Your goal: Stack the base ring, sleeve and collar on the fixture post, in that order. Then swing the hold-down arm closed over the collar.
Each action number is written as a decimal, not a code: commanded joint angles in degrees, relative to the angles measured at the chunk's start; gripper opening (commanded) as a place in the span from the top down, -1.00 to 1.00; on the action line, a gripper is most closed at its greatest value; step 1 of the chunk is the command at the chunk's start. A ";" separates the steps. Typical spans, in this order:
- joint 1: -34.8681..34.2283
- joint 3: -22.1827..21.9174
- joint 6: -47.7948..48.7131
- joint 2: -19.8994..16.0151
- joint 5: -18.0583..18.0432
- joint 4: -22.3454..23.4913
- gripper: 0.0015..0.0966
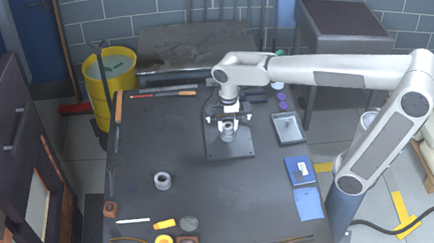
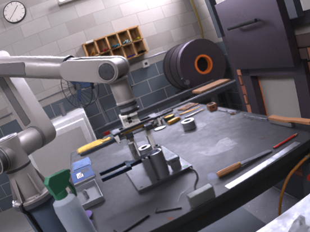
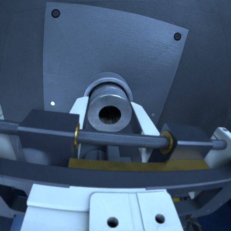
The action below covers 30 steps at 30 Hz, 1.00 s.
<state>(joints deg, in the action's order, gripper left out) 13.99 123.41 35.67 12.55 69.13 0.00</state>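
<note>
The grey metal sleeve (image 3: 109, 111) stands upright on the fixture post, over the base ring (image 3: 124, 86) on the fixture plate (image 1: 229, 139). My gripper (image 1: 227, 125) (image 2: 141, 145) reaches straight down over the post. Its white fingers are closed on the sleeve's two sides, as the wrist camera shows. The collar (image 1: 162, 180) (image 2: 188, 123), a short pale ring, lies alone on the table toward the near left. The hold-down arm (image 2: 120, 168) sticks out to the side of the fixture, swung open.
Behind the fixture, tools lie along the table's far edge: a file with a wooden handle (image 1: 175, 93) and a red pencil (image 1: 141, 96). A grey tray (image 1: 287, 127) and blue pads (image 1: 300, 170) lie on the right. Small items crowd the near end. The middle of the table is bare.
</note>
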 commanded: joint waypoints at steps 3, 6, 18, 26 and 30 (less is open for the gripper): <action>0.00 0.00 0.00 -0.01 0.00 0.00 -0.11; 0.00 0.00 0.00 -0.01 -0.01 0.00 -0.24; 0.00 0.00 0.00 -0.01 -0.01 0.00 -0.30; 0.00 -0.05 0.00 0.04 0.04 0.00 -0.30; 0.00 -0.14 0.00 0.16 0.22 0.00 -0.30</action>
<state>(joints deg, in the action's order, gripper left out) 13.99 123.35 35.67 12.67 69.35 0.00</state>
